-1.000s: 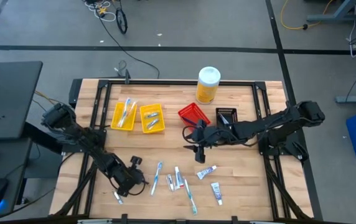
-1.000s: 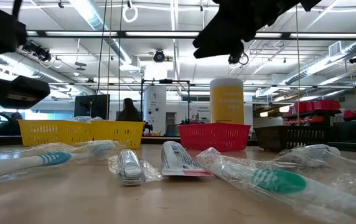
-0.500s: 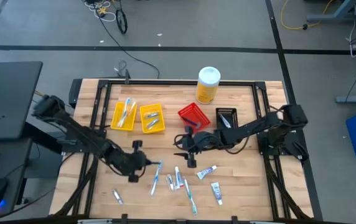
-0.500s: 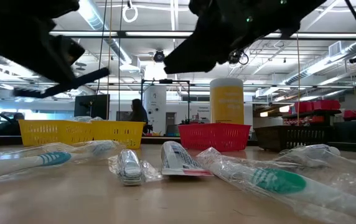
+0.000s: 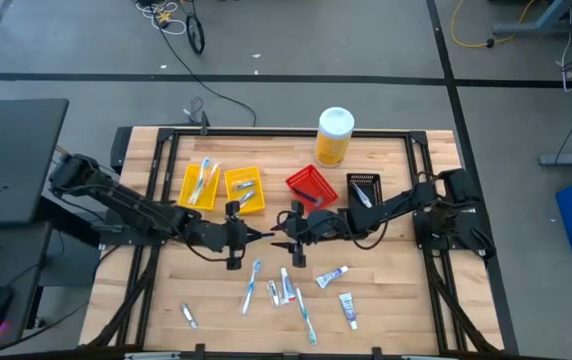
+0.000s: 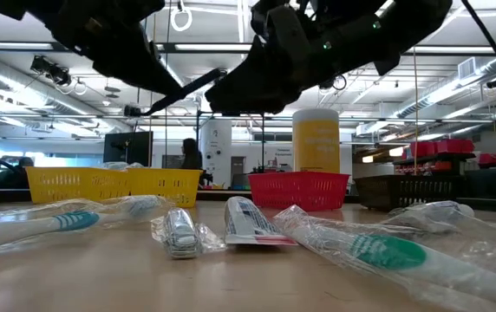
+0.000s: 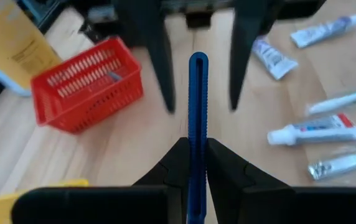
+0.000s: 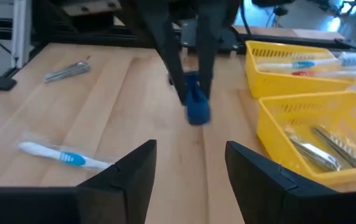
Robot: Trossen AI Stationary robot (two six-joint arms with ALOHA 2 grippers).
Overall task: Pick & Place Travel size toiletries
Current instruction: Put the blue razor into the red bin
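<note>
Here, no legible labels anywhere.

A slim blue razor handle (image 7: 197, 118) is seen clamped at a slant between the fingers of the left gripper (image 5: 258, 236), raised above the middle of the counter (image 5: 386, 310). Toward 6 o'clock of it, a loose cluster of wrapped toiletries lies flat on the wood: a blue-white toothbrush (image 5: 253, 282) angled slightly, one small silvery packet (image 5: 275, 292) beside a white toothpaste tube (image 5: 287, 286), and a teal-bristled toothbrush (image 5: 306, 316) slanting toward 5 o'clock. Two more white tubes (image 5: 332, 275) are laid at about 3 o'clock of the cluster, one tilted, one nearly straight (image 5: 348, 307). A lone silvery packet (image 5: 189, 316) is found well apart at 8 o'clock.
</note>
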